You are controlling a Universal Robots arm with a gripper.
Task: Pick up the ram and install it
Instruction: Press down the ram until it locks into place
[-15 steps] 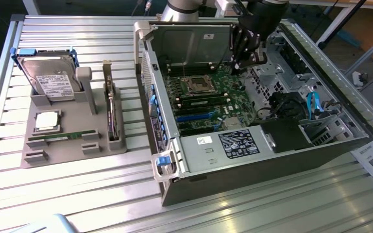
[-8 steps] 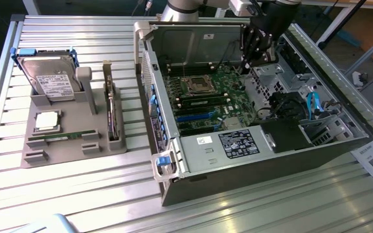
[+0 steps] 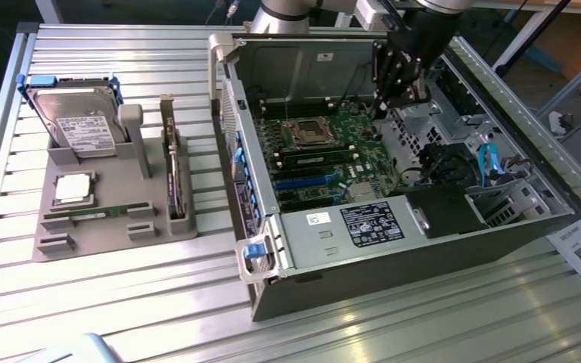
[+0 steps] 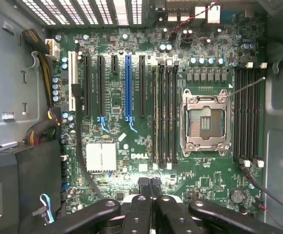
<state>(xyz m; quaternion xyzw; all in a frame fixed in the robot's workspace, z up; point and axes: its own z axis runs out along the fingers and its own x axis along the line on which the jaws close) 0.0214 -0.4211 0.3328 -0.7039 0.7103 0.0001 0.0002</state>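
The ram [image 3: 94, 214], a thin green stick, sits in the second slot from the front of the grey holder [image 3: 88, 243] at the exterior view's left, outside the computer. My gripper [image 3: 402, 94] hangs inside the open computer case [image 3: 371, 227], above the far right part of the green motherboard [image 3: 321, 155], far from the ram. In the wrist view the gripper [image 4: 150, 185] is shut, fingertips together with nothing between them. It looks straight down on the motherboard [image 4: 117, 97]. Black memory slots [image 4: 165, 117] run beside the processor socket [image 4: 204, 122], with more slots [image 4: 246, 117] on its other side.
The holder also carries a hard drive [image 3: 76, 117], a square silver processor [image 3: 73, 187] and an upright dark expansion card [image 3: 175, 178]. Case walls, cables [image 3: 487, 162] and a black box [image 3: 442, 212] crowd the case's near-right part. Everything rests on a slatted metal table [image 3: 119, 302].
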